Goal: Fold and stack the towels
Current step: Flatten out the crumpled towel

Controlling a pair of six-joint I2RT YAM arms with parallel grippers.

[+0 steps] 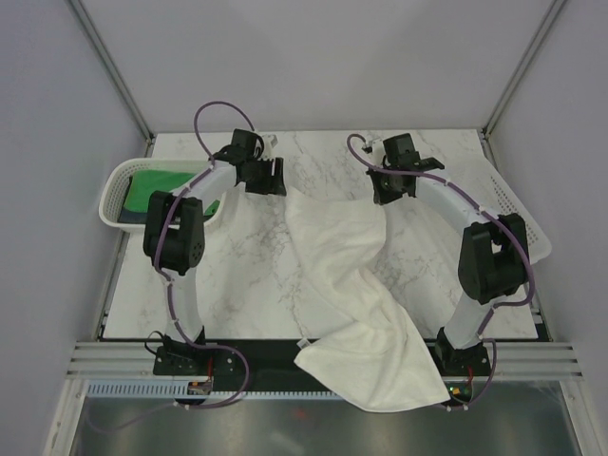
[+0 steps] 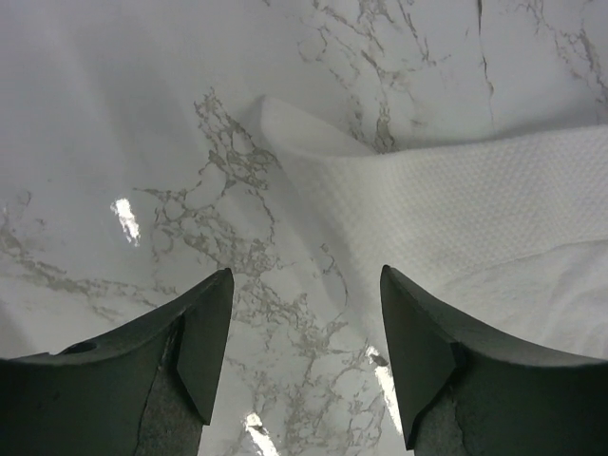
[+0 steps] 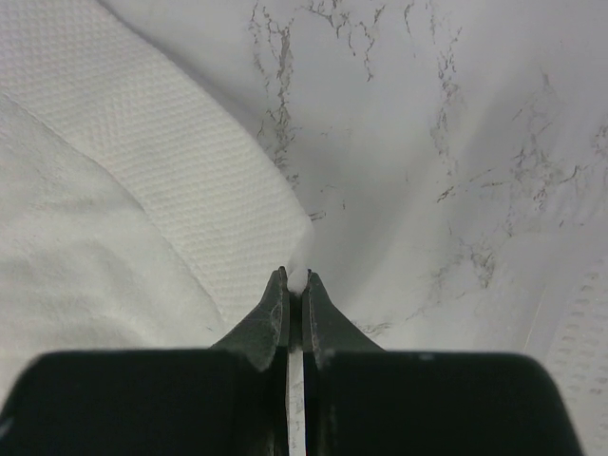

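Observation:
A large white towel (image 1: 356,285) lies crumpled across the marble table, running from the far middle to the near edge, where its end hangs over. My right gripper (image 1: 391,193) is shut on the towel's far right corner; in the right wrist view a bit of white cloth (image 3: 142,180) shows pinched between the tips of the right gripper (image 3: 296,277). My left gripper (image 1: 267,177) hovers open just left of the towel's far left corner (image 2: 285,119), and in the wrist view the left gripper (image 2: 304,274) has only bare marble between its fingers. A green towel (image 1: 160,182) lies in the left basket.
A white perforated basket (image 1: 112,195) stands at the table's left edge, partly under the left arm. A second white basket (image 1: 518,204) sits at the right edge behind the right arm. Grey walls close in the back and sides.

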